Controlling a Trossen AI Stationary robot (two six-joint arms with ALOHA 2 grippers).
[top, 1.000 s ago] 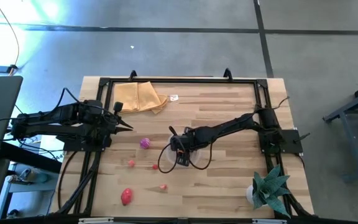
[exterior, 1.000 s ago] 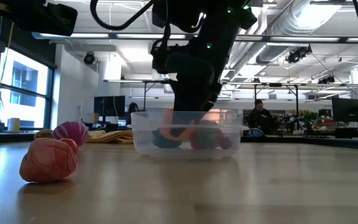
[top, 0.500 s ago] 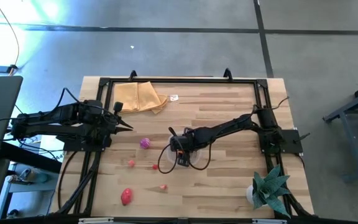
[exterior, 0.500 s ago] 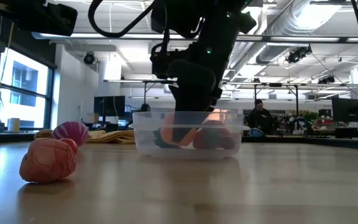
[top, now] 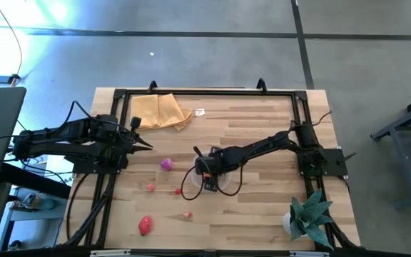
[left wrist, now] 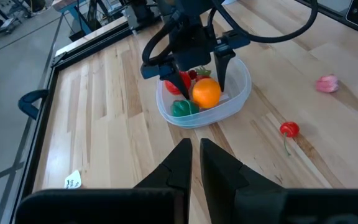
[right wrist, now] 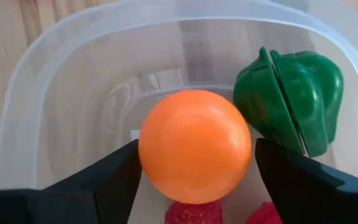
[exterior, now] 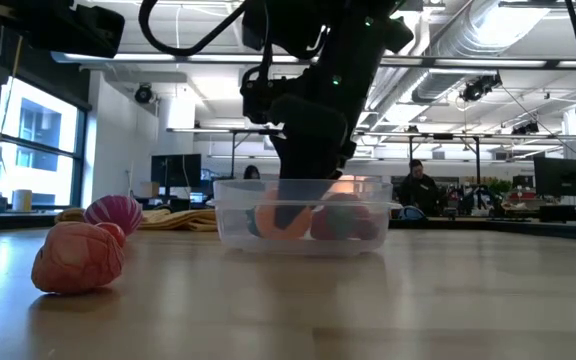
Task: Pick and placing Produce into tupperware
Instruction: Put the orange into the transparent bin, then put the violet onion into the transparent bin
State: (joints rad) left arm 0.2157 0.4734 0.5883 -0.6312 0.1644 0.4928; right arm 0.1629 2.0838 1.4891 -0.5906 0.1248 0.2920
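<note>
The clear round tub (top: 228, 190) (exterior: 230, 222) (left wrist: 239, 99) (right wrist: 39, 68) stands on the table's middle. My right gripper (top: 207, 178) (left wrist: 201, 78) (right wrist: 194, 180) points down into it, open. Its fingers stand on either side of an orange ball (right wrist: 194, 146) (left wrist: 206, 93) (exterior: 284, 222) that rests in the tub beside a green pepper (right wrist: 297, 102) and red pieces (right wrist: 194, 211). My left gripper (top: 145, 145) (left wrist: 195, 155) waits shut at the table's left. Loose on the table lie a magenta fruit (top: 166, 164) (exterior: 115, 213), a pink one (top: 187, 214) (exterior: 78, 257) and a red one (top: 145, 225).
A tan folded cloth (top: 160, 112) lies at the far left and a spiky green potted plant (top: 309, 214) stands at the near right corner. Two small red pieces (top: 150, 187) (top: 178, 190) lie left of the tub. A black frame (top: 205, 91) edges the table.
In the low view the orange ball has stayed in the tub among the other pieces. My right arm has stayed over the tub.
</note>
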